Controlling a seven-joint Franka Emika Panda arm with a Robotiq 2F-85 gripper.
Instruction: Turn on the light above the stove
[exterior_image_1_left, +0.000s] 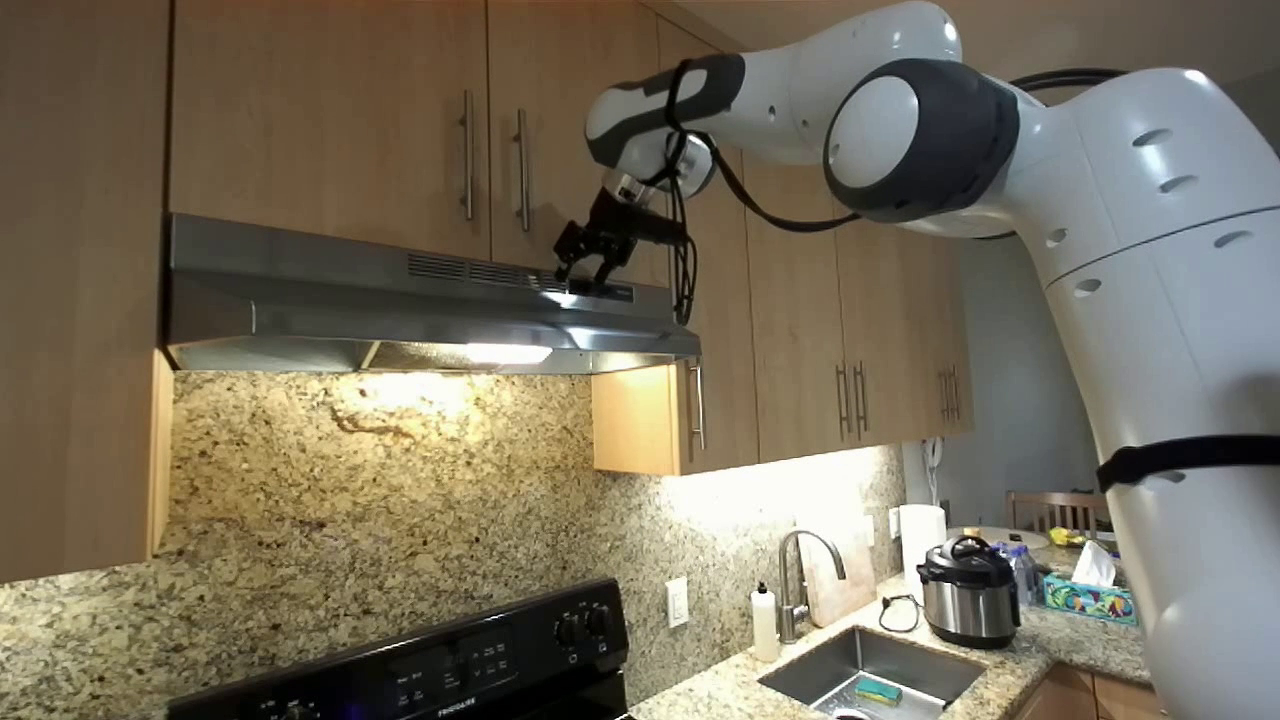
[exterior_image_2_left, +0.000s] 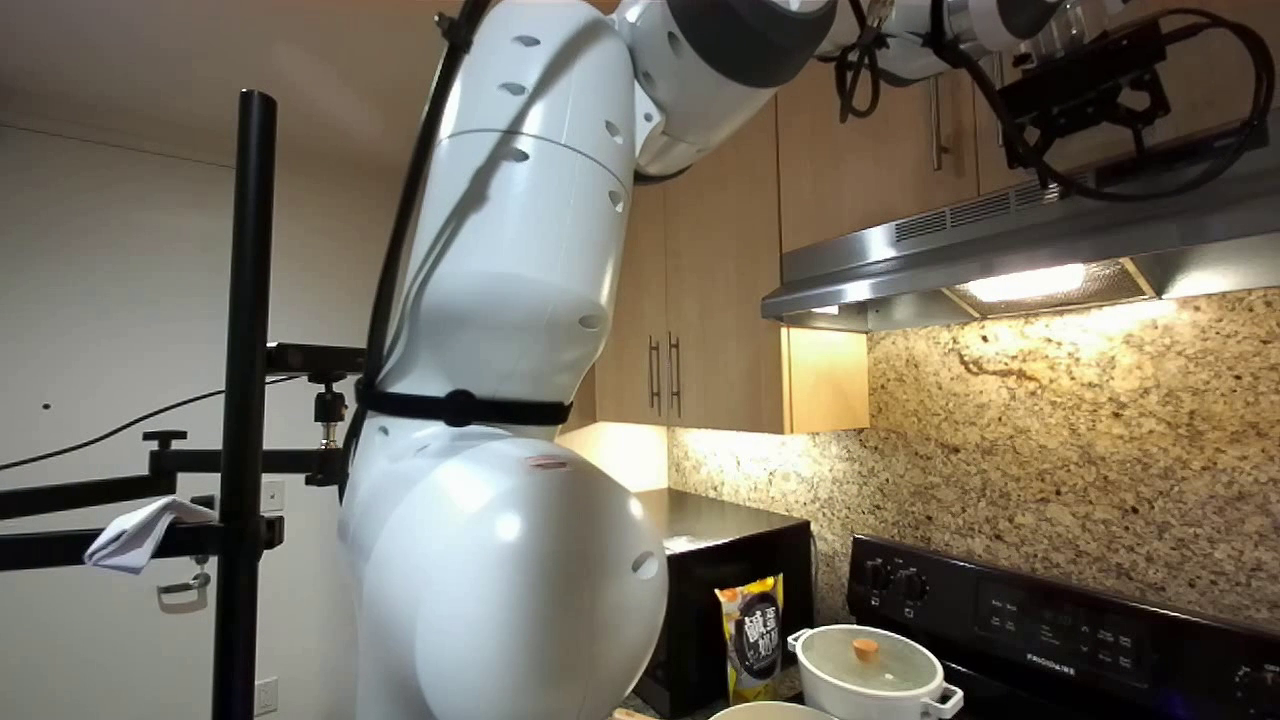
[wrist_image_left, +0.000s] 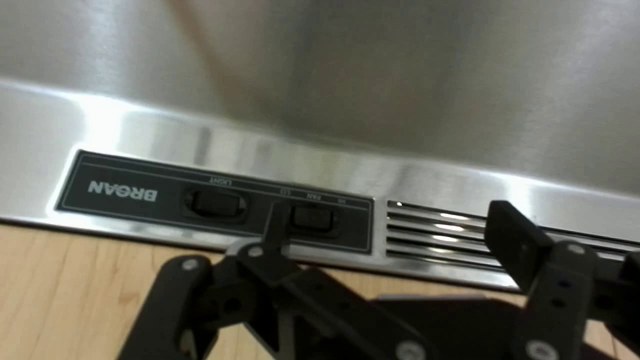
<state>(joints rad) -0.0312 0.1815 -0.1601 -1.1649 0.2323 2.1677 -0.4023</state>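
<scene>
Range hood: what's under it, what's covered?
In both exterior views: a lit lamp and mesh filter on its underside, with granite backsplash and the black stove panel below. The range hood itself hides part of its recessed underside.

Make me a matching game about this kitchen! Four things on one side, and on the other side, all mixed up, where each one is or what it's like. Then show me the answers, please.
Things:
1. hood light
2. sponge
3. white pot
4. robot hand

Where or how:
A. covered by a see-through lid
B. open, holding nothing
C. glowing
D. down in the sink

Right pairs: 1-C, 2-D, 3-A, 4-B
</scene>
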